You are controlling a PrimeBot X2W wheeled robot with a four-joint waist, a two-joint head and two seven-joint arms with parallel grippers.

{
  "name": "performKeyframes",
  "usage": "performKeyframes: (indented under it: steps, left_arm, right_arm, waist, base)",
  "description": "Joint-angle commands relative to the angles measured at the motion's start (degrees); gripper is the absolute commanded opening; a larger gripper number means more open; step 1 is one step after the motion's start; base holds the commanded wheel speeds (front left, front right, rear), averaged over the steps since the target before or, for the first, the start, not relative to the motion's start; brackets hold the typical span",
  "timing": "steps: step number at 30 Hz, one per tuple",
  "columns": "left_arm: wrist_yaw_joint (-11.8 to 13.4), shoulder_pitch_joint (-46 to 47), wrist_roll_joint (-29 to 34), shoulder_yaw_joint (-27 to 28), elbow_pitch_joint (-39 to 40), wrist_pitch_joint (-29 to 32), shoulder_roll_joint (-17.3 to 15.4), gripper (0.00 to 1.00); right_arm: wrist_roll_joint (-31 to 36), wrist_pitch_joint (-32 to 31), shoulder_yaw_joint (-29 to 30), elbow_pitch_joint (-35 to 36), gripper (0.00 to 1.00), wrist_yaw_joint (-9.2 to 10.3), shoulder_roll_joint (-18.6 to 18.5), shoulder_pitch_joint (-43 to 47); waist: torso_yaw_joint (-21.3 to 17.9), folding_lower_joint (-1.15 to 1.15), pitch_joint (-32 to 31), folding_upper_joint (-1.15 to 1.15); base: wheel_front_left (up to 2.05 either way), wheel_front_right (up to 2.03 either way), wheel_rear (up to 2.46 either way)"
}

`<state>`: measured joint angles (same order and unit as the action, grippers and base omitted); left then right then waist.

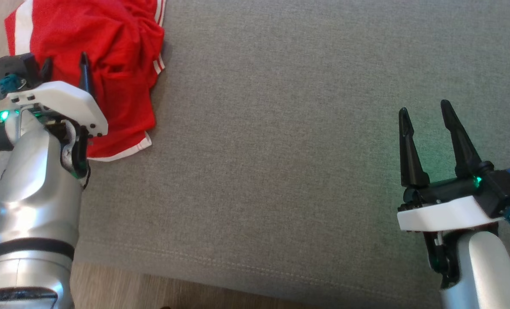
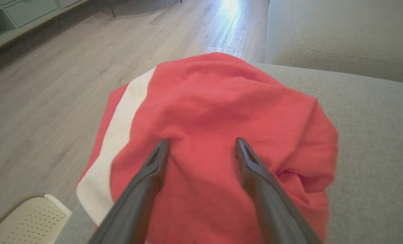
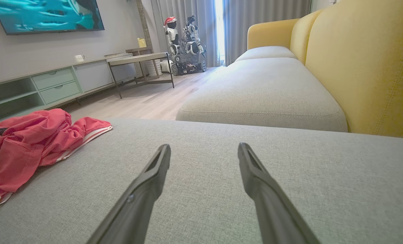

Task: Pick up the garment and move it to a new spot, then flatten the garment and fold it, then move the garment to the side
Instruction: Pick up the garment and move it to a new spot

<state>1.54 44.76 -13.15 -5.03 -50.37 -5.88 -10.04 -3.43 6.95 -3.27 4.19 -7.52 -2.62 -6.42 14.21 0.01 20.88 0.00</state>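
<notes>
The garment (image 1: 117,73) is a crumpled red piece with white stripes, bunched at the far left corner of the grey sofa cushion (image 1: 280,150). My left gripper (image 1: 65,65) is open just above it, fingers spread over the red cloth (image 2: 221,112) with nothing clamped between them. In the left wrist view the fingertips (image 2: 164,145) rest at the cloth's surface. My right gripper (image 1: 424,110) stands open over bare cushion at the lower right, well away from the garment (image 3: 35,142), which lies to its left in the right wrist view.
The cushion's front seam and edge (image 1: 220,270) run along the bottom, with wooden floor (image 1: 122,292) below. A yellow sofa back (image 3: 364,61) and another seat cushion (image 3: 262,98) lie beyond. A pale perforated object (image 2: 28,220) sits by the cushion's corner.
</notes>
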Motion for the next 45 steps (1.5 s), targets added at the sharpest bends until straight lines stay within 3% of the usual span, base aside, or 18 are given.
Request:
performKeyframes:
  steps: [1, 2, 3, 9, 17, 22, 28, 36, 45]
  left_arm:
    - [0.31, 2.5, 0.64, 1.01, 0.31, -0.98, -3.1, 1.0]
    - [0.11, 2.98, 0.5, 1.04, -0.75, -1.36, -3.25, 0.43]
    - [0.12, 3.45, 0.43, 1.11, -1.53, -2.16, -3.44, 0.0]
    - [0.57, 5.08, -0.12, 1.57, -3.2, -7.55, -3.4, 0.0]
    - [1.73, 3.63, -0.57, 4.81, 11.92, -9.08, -3.12, 0.0]
    - [0.72, 0.57, -0.84, 5.26, 19.0, -9.1, -2.27, 0.0]
    - [-0.44, -7.31, -2.58, 5.67, 29.46, -9.11, 0.47, 0.0]
    - [-1.99, -23.36, -4.22, 2.03, 40.98, -7.82, 3.73, 0.0]
    - [1.24, -35.1, -4.47, -0.83, 44.69, -6.98, 5.65, 0.0]
  right_arm:
    - [0.33, -0.3, -1.42, 2.34, 1.0, 0.03, -0.26, -1.38]
    - [0.35, -0.26, -1.45, 2.31, 1.0, 0.03, -0.26, -1.37]
    - [0.36, -0.22, -1.5, 2.27, 1.0, 0.03, -0.26, -1.36]
    - [-0.04, 0.14, -1.24, 1.39, 1.0, 0.03, -0.26, -1.3]
    - [-1.65, 1.51, -1.22, -0.61, 1.0, 0.03, -0.26, -0.56]
    - [-2.91, 2.77, -1.63, -1.82, 1.0, 0.03, -0.26, -0.49]
    - [-4.36, 4.54, -1.58, -2.93, 1.0, 0.03, -0.26, 0.37]
    - [-5.65, 5.74, -0.9, -3.06, 1.0, 0.03, -0.26, 3.18]
    - [-7.27, 6.36, -0.91, -2.95, 1.0, 0.03, -0.26, 6.02]
  waist:
    - [-0.22, -0.01, 0.25, 0.0]
    - [-0.33, -0.01, 0.3, 0.0]
    - [-0.42, -0.01, 0.34, 0.0]
    - [-0.19, -0.01, -0.81, 0.0]
    - [0.7, -0.01, -4.61, 0.0]
    - [0.51, -0.01, -6.94, 0.0]
    - [0.86, -0.01, -11.24, 0.0]
    - [1.34, -0.01, -17.05, 0.0]
    - [0.79, -0.01, -20.43, 0.0]
  base:
    - [0.0, 0.0, 0.0]
    - [0.0, 0.0, 0.0]
    - [0.0, 0.0, 0.0]
    - [0.0, 0.0, 0.0]
    - [0.0, 0.0, 0.0]
    - [0.0, 0.0, 0.0]
    - [0.0, 0.0, 0.0]
    - [0.0, 0.0, 0.0]
    - [0.0, 0.0, 0.0]
